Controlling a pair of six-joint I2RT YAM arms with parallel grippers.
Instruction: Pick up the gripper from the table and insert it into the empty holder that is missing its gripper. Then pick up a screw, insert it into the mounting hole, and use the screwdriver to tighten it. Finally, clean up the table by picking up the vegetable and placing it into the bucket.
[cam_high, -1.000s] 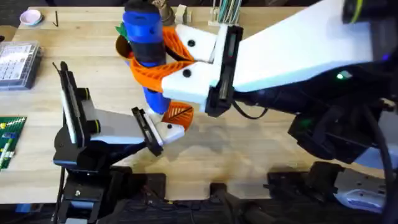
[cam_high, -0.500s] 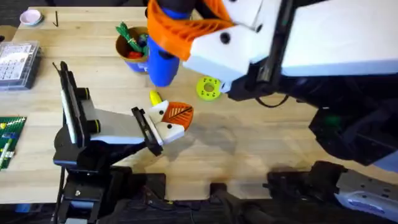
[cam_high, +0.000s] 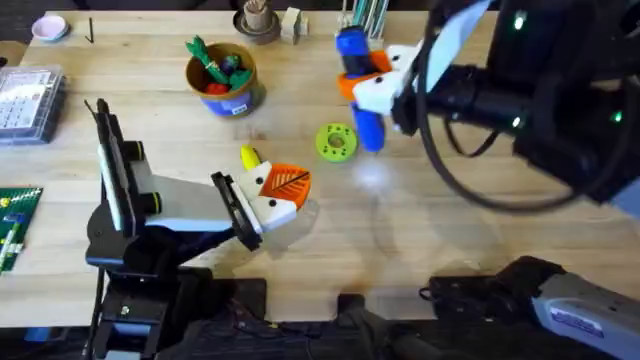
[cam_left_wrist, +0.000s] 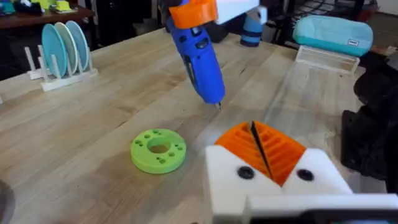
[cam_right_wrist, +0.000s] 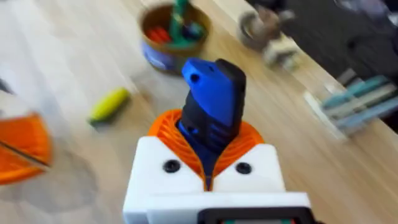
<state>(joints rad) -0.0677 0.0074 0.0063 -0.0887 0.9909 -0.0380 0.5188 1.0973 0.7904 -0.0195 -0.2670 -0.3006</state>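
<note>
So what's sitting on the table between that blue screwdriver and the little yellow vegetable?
In the overhead view, the green disc lies between the screwdriver, clamped in the right gripper, and the yellow vegetable.

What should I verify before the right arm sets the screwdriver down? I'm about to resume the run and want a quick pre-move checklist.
1. Screwdriver clamped in right gripper: ok.
2. Tip off the table: ok, in the left wrist view.
3. Green disc apart from the tip: ok.
4. Left gripper away from the right arm, fingers shut: ok.
5. Vegetable in bucket: not ok, on the table.
6. Screw tightened: cannot tell.
</note>
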